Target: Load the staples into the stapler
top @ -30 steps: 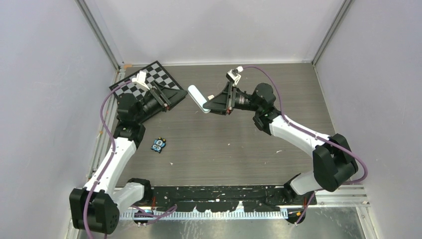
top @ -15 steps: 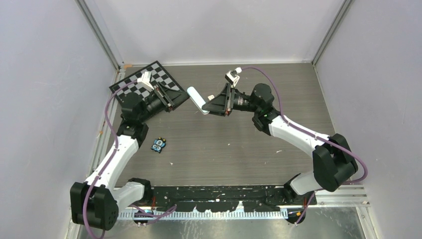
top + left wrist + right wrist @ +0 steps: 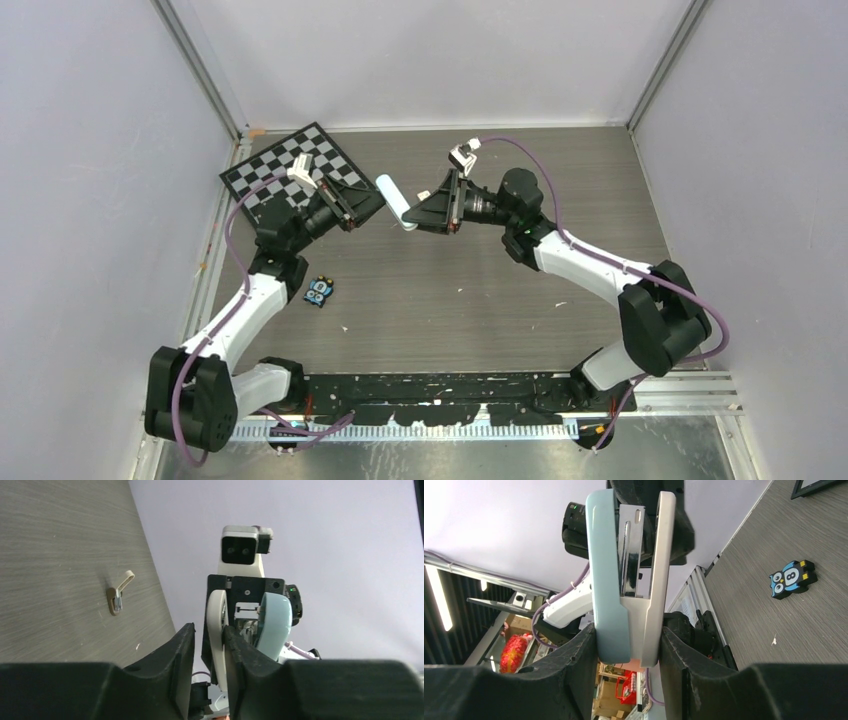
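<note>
The dark wood-grain table carries a black-and-white checkerboard in its far left corner. More of the board's squares show than a second ago, because the left arm has shifted a little toward the middle. The right arm reaches in from the other side and has shifted only slightly leftward. A second ago the two tools already stood close with the stapler between them; they still meet nose to nose just off the board's near right corner.

The right tool is clamped on the stapler and holds it off the table. One finger presses the pale teal top and the other the white base, at the end where the two join. The silver channel is bared between top and base, and the free end points at the left tool. That tool has its jaws drawn to a narrow gap. In its wrist view the tip of the white base stands in that gap, close against one finger; whether the fingers pinch it I cannot tell.

The small black-and-blue owl gadget lies on the table beside the left arm, where it lay before. The only writing that reads is a figure 8 on the owl's belly, seen from the right wrist. A small tan piece lies on the table off to one side of the stapler, touching nothing
</note>
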Controlling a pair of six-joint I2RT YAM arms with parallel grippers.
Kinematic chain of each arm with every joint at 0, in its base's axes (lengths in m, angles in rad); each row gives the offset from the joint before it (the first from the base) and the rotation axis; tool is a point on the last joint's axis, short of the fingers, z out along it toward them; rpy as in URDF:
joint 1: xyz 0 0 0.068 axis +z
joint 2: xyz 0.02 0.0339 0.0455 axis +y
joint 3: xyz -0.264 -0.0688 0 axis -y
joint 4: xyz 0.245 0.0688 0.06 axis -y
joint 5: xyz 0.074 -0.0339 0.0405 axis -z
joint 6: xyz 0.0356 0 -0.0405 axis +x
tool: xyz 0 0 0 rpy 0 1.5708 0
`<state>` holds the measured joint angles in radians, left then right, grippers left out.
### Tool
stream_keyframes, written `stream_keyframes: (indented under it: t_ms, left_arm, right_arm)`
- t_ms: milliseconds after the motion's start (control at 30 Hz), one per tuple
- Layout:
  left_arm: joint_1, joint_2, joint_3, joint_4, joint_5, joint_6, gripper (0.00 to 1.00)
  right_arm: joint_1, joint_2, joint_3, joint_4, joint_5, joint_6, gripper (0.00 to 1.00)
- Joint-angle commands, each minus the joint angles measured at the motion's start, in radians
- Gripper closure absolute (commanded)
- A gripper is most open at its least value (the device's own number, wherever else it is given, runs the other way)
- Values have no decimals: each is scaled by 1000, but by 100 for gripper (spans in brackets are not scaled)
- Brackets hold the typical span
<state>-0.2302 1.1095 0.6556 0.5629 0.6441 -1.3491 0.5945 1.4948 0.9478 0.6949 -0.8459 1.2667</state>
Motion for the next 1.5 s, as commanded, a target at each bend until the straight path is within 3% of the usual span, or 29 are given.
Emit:
stream_keyframes:
  t_ms: [0,100,133,333,567,667,900,1367,1467]
  left_arm:
    - [-11,5,-20,230,-37,-59,78]
    - [-9,5,-34,256,-55,-62,98]
    - [-8,1,-38,250,-58,-48,100]
    - [17,-64,-27,-2,-86,129,100]
    - [2,-199,110,-569,-272,505,100]
    - [-16,-197,164,-706,-314,584,100]
    - [-38,-201,187,-803,-363,633,100]
    - [-40,-233,150,-789,-359,648,100]
    - [-40,-237,139,-778,-355,651,100]
  right_arm:
    - [9,-1,19,32,-7,-16,66]
    - [9,-41,71,-257,38,-151,59]
    - [10,-66,91,-359,70,-220,56]
    - [9,-171,212,-862,331,-493,31]
    - [69,-152,373,-1077,562,-655,29]
    - [132,-97,463,-1140,663,-724,30]
    - [240,21,621,-1180,764,-792,32]
    - [316,257,819,-1211,802,-823,32]
    - [317,280,825,-1185,789,-821,39]
